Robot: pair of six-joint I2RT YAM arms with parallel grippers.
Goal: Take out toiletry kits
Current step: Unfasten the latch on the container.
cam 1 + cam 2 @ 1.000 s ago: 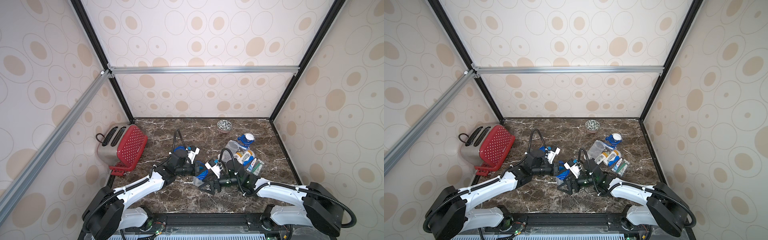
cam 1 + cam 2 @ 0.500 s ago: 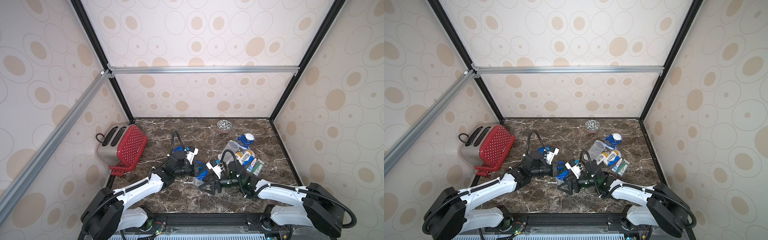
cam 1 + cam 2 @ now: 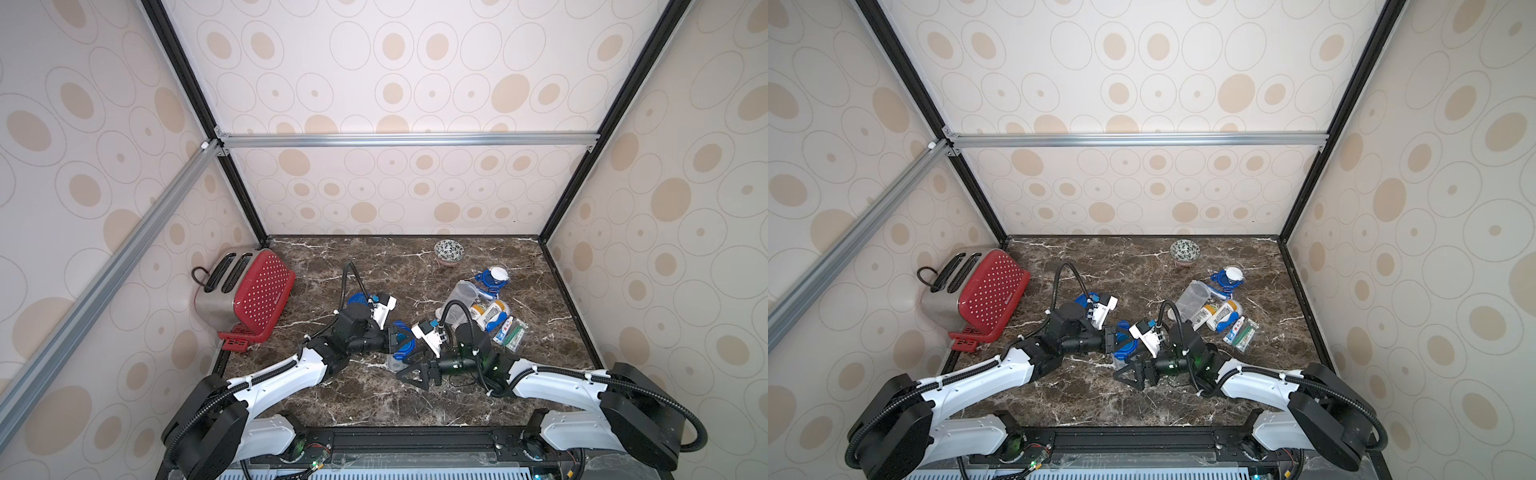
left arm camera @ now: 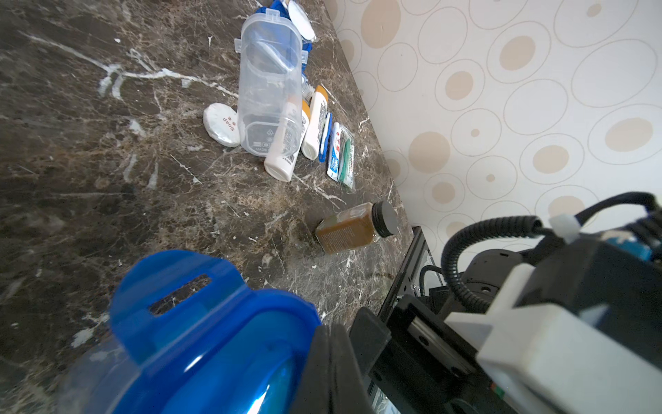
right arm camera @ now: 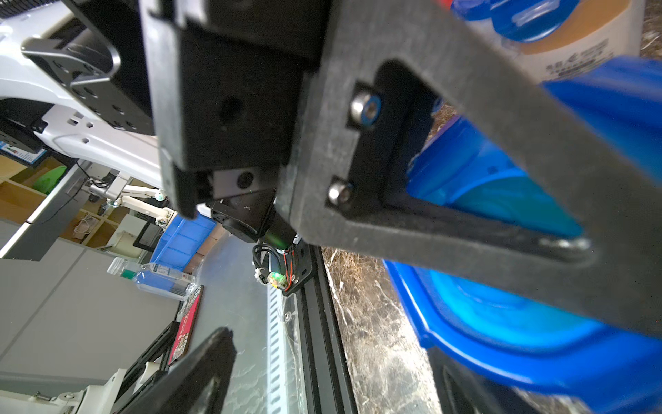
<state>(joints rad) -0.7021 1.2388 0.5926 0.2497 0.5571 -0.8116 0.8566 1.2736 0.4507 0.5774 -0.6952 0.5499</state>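
A clear jar with a blue clip lid (image 3: 402,338) stands mid-table between my two arms. My left gripper (image 4: 331,362) is shut, its pads pressed together against the lid's (image 4: 200,322) rim. My right gripper (image 5: 333,376) is open beside the jar, and table shows in the gap between its fingers (image 5: 200,369). A white gold-banded bottle (image 5: 580,46) shows by the lid. More toiletry kit pieces lie loose at the right: white bottles (image 3: 492,311), a toothpaste tube (image 3: 504,330), a green toothbrush (image 3: 516,334) and a round soap packet (image 4: 221,123).
An empty clear jar (image 3: 459,297) lies on its side by the loose pieces, its blue lid (image 3: 491,277) behind it. A small brown jar (image 4: 354,229) lies near the front right. A red toaster (image 3: 245,291) stands at the left wall and a patterned bowl (image 3: 449,251) at the back.
The right arm's wrist has shifted slightly. Both grippers stay at the jar with their jaws unchanged.
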